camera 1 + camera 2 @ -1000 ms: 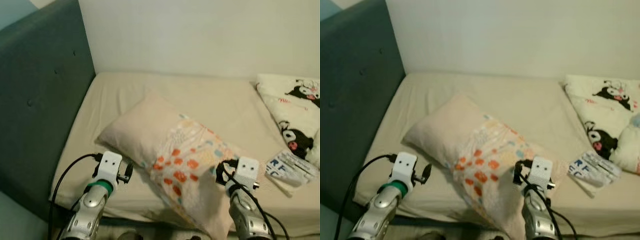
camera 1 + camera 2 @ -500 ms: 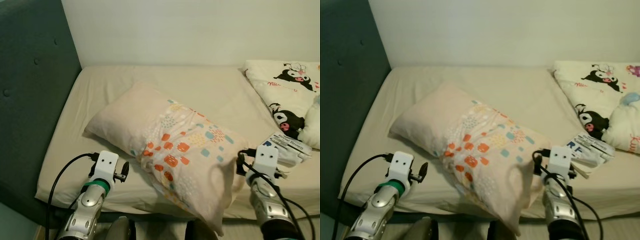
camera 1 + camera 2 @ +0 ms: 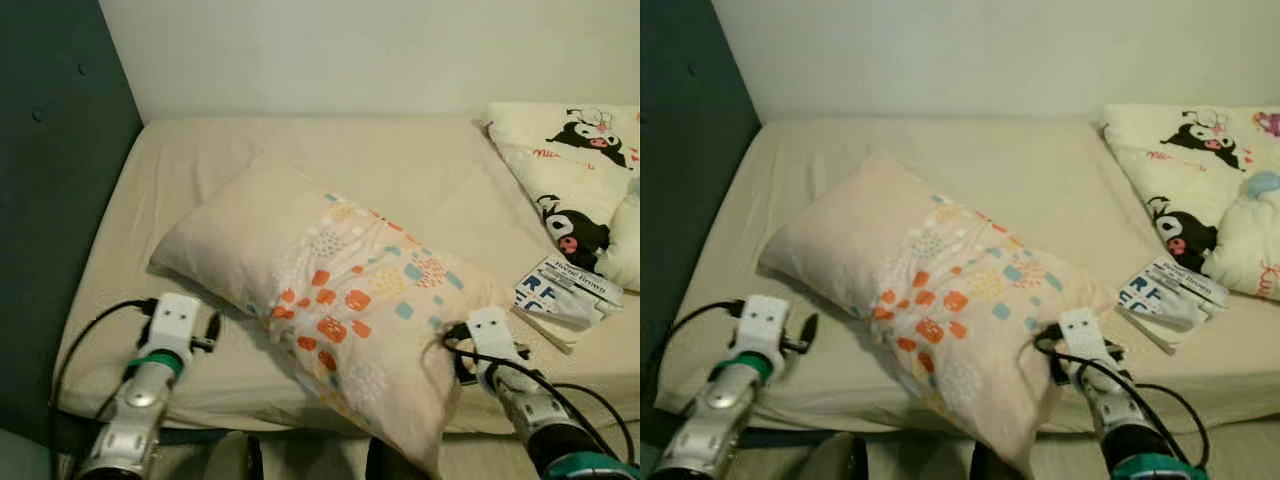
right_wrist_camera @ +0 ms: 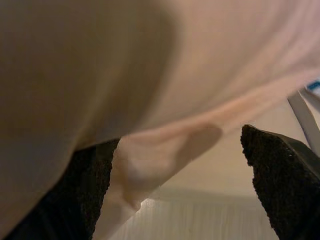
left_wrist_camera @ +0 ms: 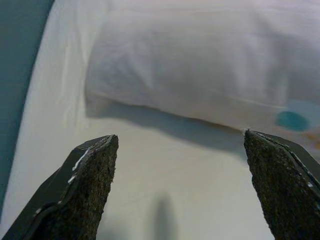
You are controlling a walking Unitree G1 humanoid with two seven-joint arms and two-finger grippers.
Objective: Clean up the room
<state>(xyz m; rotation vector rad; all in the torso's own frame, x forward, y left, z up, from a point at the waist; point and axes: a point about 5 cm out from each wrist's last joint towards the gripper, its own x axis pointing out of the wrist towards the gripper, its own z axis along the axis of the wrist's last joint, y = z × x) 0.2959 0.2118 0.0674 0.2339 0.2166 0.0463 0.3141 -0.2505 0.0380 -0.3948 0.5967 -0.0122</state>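
So: my right gripper is spread wide with a fold of the pillow hanging between the fingers, nothing clamped. It's at the pillow's near right corner. My left gripper is wide open too, empty, over the sheet just short of the pillow's left end. Pillow lies diagonally on the bed. Booklet and cartoon blanket are right of the pillow.

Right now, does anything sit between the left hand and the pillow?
Nothing visible does: only bare sheet lies between the open left hand and the pillow.
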